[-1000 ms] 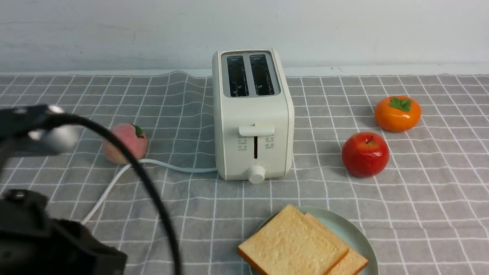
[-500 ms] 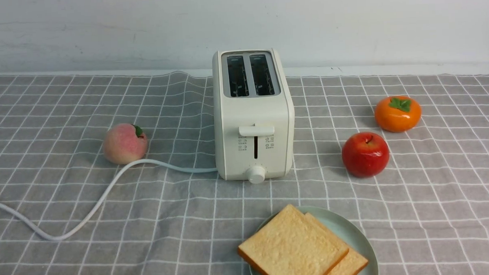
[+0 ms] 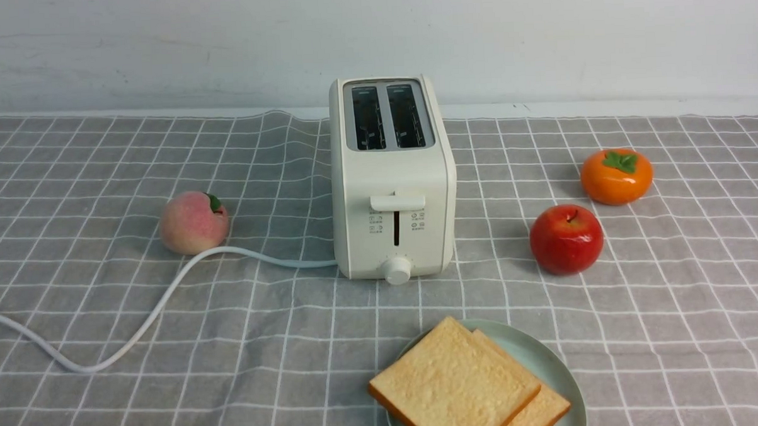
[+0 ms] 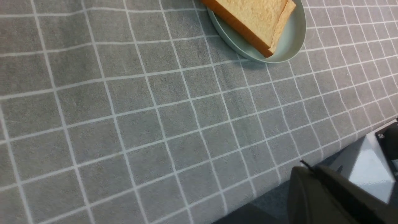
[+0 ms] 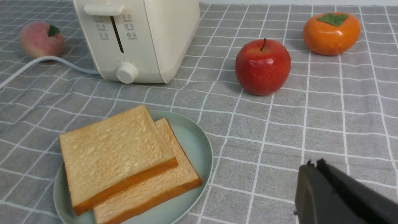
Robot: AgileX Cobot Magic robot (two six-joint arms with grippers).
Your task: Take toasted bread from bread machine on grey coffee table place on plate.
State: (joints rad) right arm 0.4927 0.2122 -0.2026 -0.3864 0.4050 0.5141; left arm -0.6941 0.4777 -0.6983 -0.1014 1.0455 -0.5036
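two toasted bread slices (image 3: 454, 377) lie stacked on the plate (image 3: 535, 352)

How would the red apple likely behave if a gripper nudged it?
The red apple is round on the flat grey coffee table, so it would probably roll. Glossy skin suggests a slippery grasp. It looks rigid, unlikely to squash.
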